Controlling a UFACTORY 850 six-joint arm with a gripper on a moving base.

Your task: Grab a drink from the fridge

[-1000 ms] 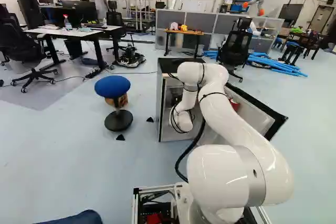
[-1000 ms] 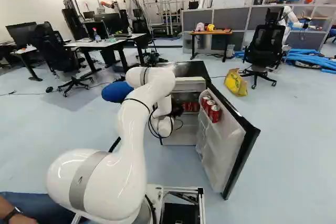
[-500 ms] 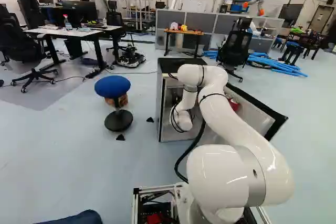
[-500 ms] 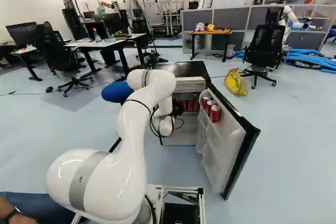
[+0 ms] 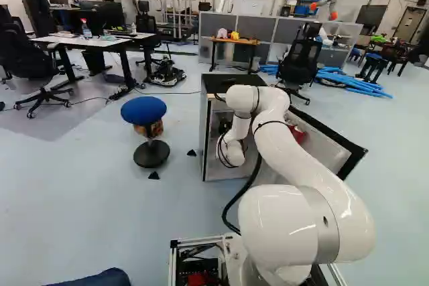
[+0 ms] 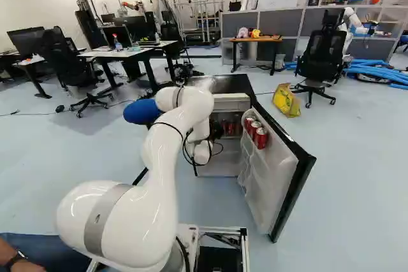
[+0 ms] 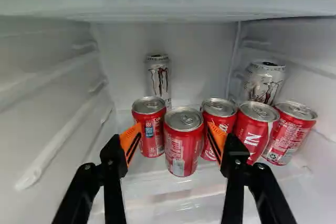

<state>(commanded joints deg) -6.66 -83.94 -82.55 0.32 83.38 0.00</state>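
The short, cylindrical red cans are glossy painted metal with bare, shiny lids; the taller, slim silver-grey cans are metal too, with a softer sheen. The white, box-shaped fridge interior looks like smooth moulded plastic, faintly glossy, and the flat black fridge top is glossy. The orange, wedge-shaped pads look matt. The thick, rounded white arm has a smooth, glossy shell, its wide grey band like satin metal. The round blue stool seat looks like matt cloth; the pale blue floor is smooth
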